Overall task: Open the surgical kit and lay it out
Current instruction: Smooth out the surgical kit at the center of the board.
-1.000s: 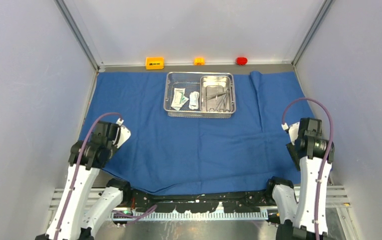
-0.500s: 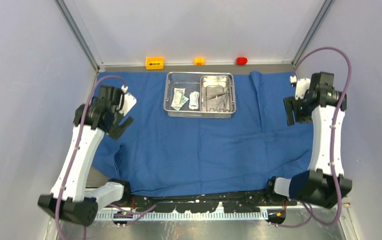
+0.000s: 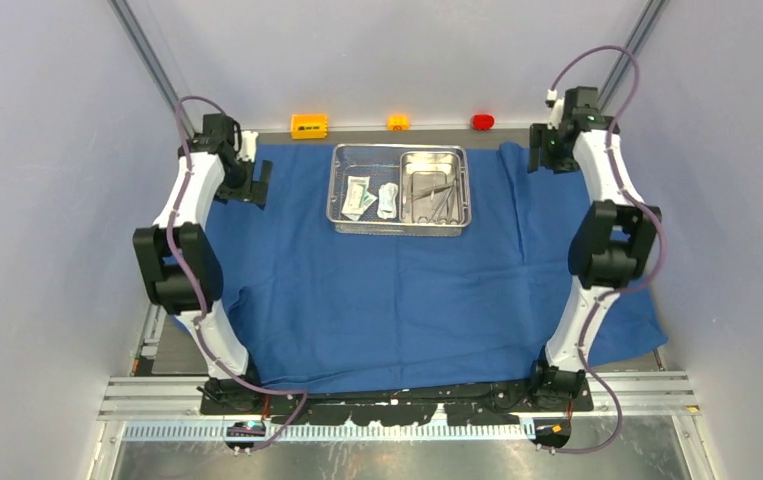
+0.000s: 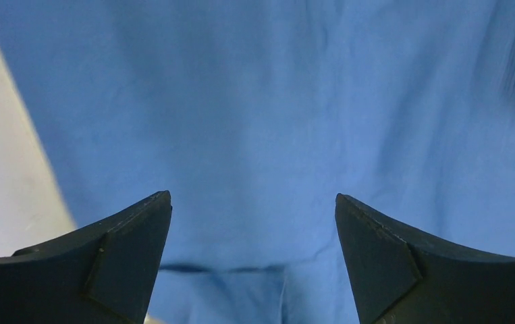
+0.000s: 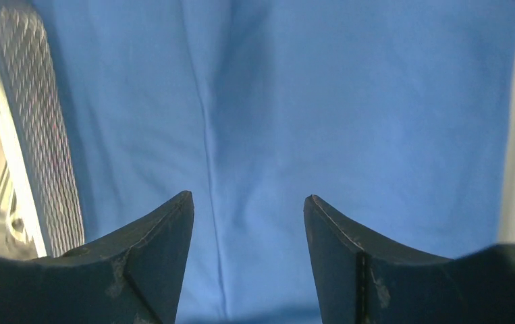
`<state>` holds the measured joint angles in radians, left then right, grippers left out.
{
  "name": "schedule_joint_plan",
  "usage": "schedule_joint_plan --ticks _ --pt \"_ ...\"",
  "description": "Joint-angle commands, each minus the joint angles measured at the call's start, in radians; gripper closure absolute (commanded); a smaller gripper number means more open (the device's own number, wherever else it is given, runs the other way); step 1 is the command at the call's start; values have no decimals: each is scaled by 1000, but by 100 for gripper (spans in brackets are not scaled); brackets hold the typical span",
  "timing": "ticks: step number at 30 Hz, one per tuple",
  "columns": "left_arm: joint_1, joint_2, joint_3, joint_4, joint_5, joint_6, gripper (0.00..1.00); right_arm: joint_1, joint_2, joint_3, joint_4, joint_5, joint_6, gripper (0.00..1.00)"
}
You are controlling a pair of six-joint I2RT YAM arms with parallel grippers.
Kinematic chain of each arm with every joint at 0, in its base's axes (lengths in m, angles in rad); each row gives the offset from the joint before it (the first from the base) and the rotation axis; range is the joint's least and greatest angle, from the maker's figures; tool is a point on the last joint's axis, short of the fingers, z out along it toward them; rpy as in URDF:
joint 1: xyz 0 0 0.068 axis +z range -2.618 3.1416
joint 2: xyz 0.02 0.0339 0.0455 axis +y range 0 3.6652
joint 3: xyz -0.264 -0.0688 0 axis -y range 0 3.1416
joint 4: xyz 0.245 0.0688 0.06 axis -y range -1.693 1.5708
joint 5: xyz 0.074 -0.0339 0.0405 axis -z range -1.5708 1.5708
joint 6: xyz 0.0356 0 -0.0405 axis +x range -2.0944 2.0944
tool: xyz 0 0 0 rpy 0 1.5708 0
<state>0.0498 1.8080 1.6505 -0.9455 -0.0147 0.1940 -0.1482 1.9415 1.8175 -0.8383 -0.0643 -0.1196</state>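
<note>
Jaws of the left gripper [image 4: 253,199] and right gripper [image 5: 248,197] stand apart and empty above the blue cloth wrap [image 3: 407,300], near its far corners. The mesh tray [image 3: 337,195], holding the steel pan [image 3: 435,156], sits far-centre on the cloth. Tugging the raised fold [image 3: 513,190] beside the tray could drag it and scatter the scissors and forceps [image 3: 439,200].

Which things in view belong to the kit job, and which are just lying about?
Job: blue cloth wrap, steel mesh tray, smaller steel pan, scissors and forceps, white-green packets.
Lying about: orange block, yellow block, red block.
</note>
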Motion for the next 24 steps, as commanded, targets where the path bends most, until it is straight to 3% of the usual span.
schedule_joint_plan --ticks 1,9,24 --pt "16 83 66 192 144 -167 8 9 176 179 99 45 129 35" --pt "16 244 119 343 259 -304 13 9 458 441 47 136 172 45" --pt "16 247 72 410 291 -330 15 -20 595 463 -31 319 54 57"
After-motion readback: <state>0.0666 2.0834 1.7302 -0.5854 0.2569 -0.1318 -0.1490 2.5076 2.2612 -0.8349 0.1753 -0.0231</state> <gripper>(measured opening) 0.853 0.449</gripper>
